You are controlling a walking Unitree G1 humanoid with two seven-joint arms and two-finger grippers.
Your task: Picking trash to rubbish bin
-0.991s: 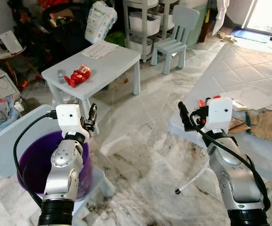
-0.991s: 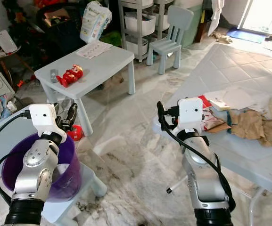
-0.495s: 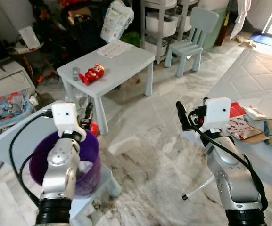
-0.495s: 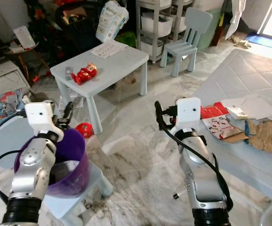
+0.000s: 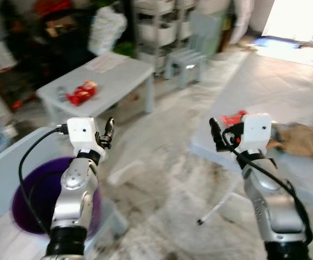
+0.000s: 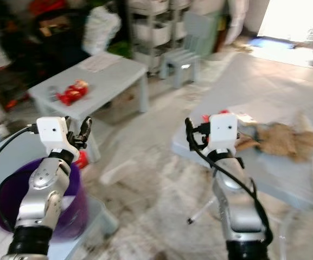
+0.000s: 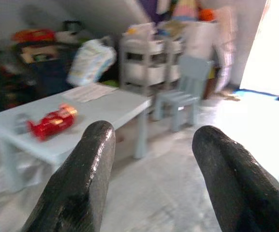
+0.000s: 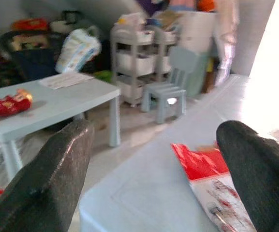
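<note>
Standing surface: marbled tile floor (image 5: 161, 179), streaked grey and brown.
Room: small pale counter (image 5: 118, 73) holding a red toy (image 5: 79, 93) and a paper sheet; child's chair (image 5: 186, 54); shelving trolley behind.
Bin: purple rubbish bin (image 5: 31, 200) on a low pale stool, beneath the left arm.
Trash: crumpled brown paper (image 6: 278, 138) and a red packet (image 8: 197, 162) on the large pale counter (image 5: 308, 168) at right.
Left gripper (image 7: 151, 159): fingers spread, holding nothing, raised beyond the bin.
Right gripper (image 8: 154, 164): fingers wide apart, holding nothing, at the large counter's near corner.
Hard to make out: head views blurred; packet print unreadable.
</note>
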